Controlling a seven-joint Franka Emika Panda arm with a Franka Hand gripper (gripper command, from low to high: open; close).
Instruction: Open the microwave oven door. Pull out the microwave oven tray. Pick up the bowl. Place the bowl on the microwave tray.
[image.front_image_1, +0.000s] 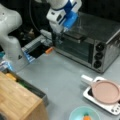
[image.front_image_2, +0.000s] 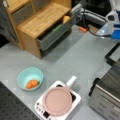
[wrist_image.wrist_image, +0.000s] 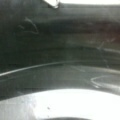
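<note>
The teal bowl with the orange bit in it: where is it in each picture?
Front view: the bowl sits at the bottom edge, right of centre.
Front view: the bowl lies at the left, below the middle.
Wrist view: not in it.
Shared landmark: the pink plate beside it.

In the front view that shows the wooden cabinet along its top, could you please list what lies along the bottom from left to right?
Bowl holding an orange piece of food → pink plate on the white tray → microwave oven.
</note>
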